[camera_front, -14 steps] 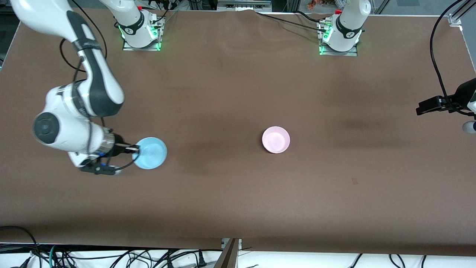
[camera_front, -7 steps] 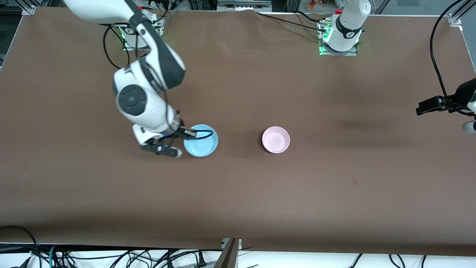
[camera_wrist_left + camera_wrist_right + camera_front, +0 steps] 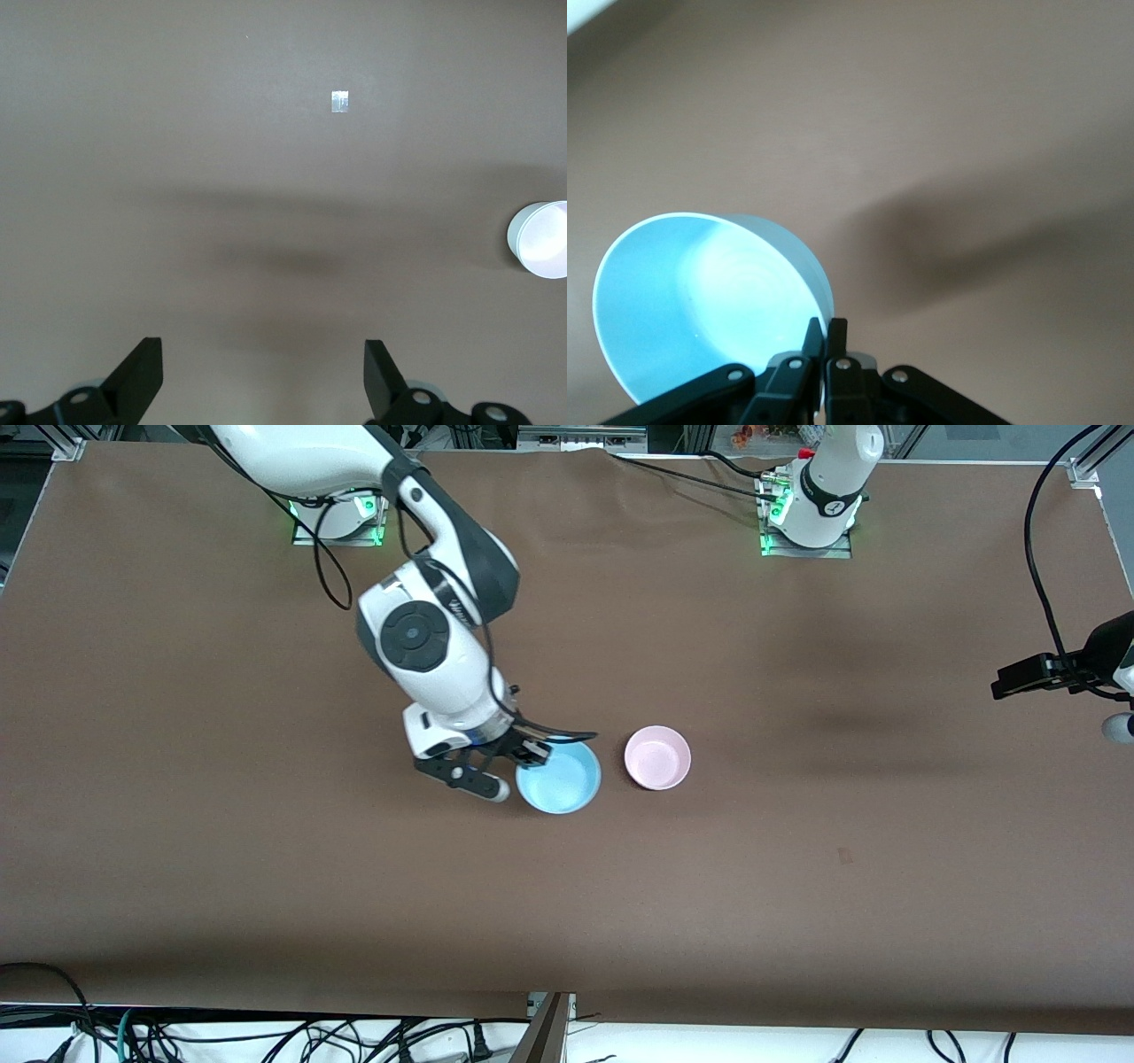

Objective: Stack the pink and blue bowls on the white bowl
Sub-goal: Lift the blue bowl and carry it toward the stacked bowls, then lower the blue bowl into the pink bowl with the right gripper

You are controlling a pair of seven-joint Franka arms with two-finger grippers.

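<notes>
Your brown surface [image 3: 797, 886] carries everything; your right arm reaches from its base over the middle, and its right tool [image 3: 534, 752] is clamped on the rim of the blue bowl [image 3: 560, 778], fingers [image 3: 824, 341] pinched together on the wall, the bowl held over the surface just beside the pink bowl [image 3: 657, 757]; the pink bowl sits upright toward the left arm's end from that tool; your left arm waits at its end, its left tool [image 3: 261, 376] spread apart, holding nothing, over bare surface.
</notes>
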